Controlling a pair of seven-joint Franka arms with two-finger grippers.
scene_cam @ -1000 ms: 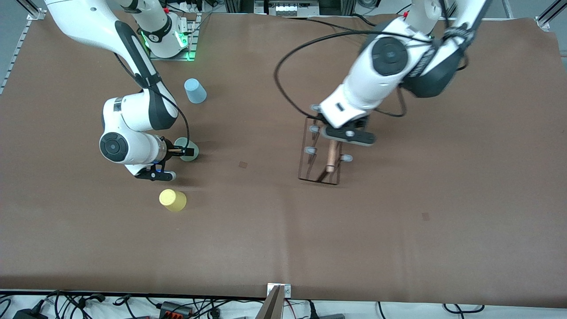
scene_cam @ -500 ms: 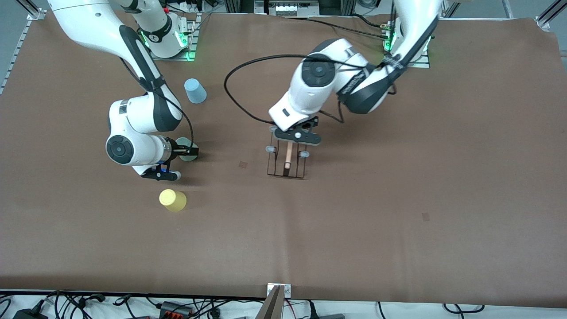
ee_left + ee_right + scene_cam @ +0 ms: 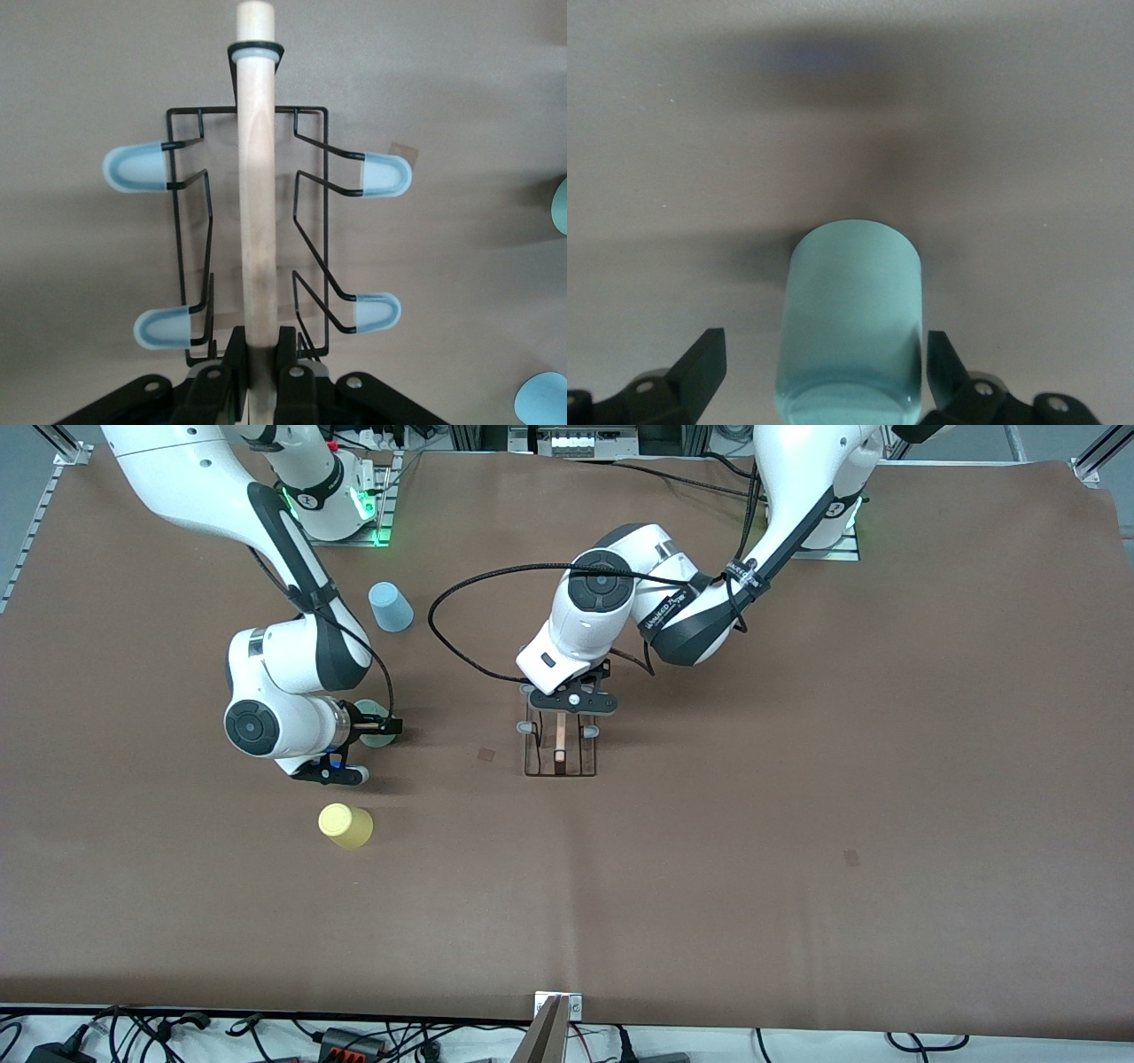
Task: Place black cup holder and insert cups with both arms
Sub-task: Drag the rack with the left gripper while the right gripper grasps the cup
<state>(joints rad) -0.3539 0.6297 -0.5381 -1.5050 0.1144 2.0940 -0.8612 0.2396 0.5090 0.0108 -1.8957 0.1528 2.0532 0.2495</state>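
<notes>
Left gripper (image 3: 567,707) clamps cup holder (image 3: 560,746) handle mid-table.

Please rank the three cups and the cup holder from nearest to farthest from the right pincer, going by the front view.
1. Mint green cup, between the right pincer fingers.
2. Yellow cup, nearer the front camera.
3. Light blue cup, farther from the front camera.
4. Black cup holder, mid-table, held by the left pincer.

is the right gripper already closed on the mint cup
No, in the right wrist view the right gripper is open, its fingers apart from the mint green cup on both sides.
</notes>
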